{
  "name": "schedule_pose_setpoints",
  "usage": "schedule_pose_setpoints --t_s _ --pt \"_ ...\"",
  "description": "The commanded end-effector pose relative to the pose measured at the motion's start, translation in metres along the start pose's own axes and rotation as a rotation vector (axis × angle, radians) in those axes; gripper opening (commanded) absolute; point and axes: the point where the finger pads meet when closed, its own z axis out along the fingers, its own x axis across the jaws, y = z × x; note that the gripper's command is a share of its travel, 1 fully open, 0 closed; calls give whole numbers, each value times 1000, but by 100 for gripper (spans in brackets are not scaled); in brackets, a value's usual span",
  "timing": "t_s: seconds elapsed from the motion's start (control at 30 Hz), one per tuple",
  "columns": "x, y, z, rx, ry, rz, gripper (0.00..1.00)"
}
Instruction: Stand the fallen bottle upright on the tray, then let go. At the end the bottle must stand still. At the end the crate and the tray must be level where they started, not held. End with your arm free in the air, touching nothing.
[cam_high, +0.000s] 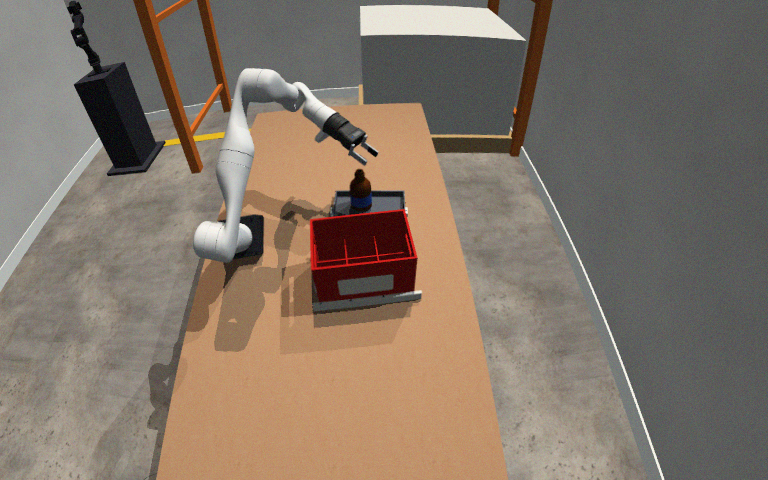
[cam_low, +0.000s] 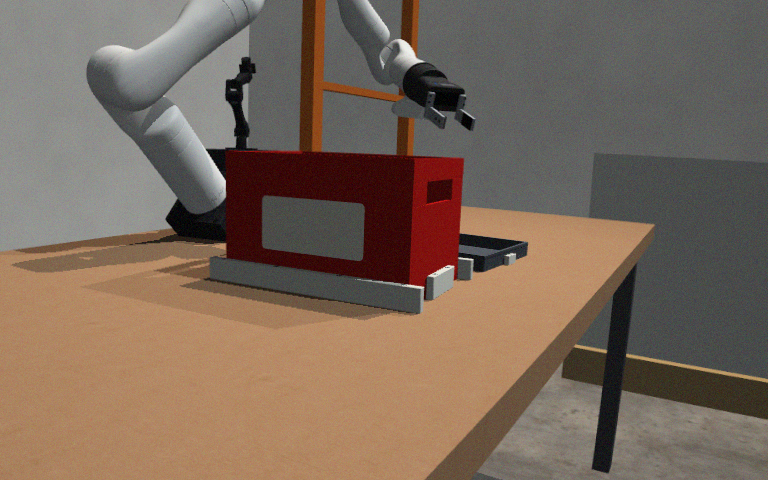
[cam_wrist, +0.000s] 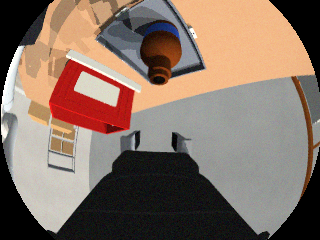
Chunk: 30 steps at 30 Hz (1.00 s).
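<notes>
A brown bottle (cam_high: 360, 188) (cam_wrist: 160, 50) with a blue band stands upright on the dark grey tray (cam_high: 389, 203) (cam_low: 491, 262) (cam_wrist: 187, 68), near the tray's middle. The crate hides the bottle in the exterior view. The tray lies level on the table behind the crate. The red crate (cam_high: 367, 277) (cam_low: 320, 178) (cam_wrist: 92, 107) stands level, with inner dividers and a pale label. My gripper (cam_high: 368, 157) (cam_low: 451, 120) (cam_wrist: 155, 138) is open and empty, above the bottle's top and clear of it. Nothing touches the bottle but the tray.
Pale low rails (cam_high: 368, 301) (cam_low: 317, 286) edge the crate's base, and a small white block (cam_low: 510, 259) (cam_wrist: 192, 32) sits at the tray's side. Orange posts (cam_high: 175, 90) (cam_low: 312, 73), a big grey box (cam_high: 436, 84) and a dark pedestal (cam_high: 116, 118) with a small arm stand beyond the table.
</notes>
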Motion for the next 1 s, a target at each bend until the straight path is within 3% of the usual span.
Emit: schedule_pose_setpoints --t_s 0.0,0.37,0.4,0.97 --pt "0 3 -1 1 2 5 100" --pt "0 4 -2 1 2 5 100" --pt "0 4 -2 1 2 5 0" --pt "0 4 -2 1 2 5 0"
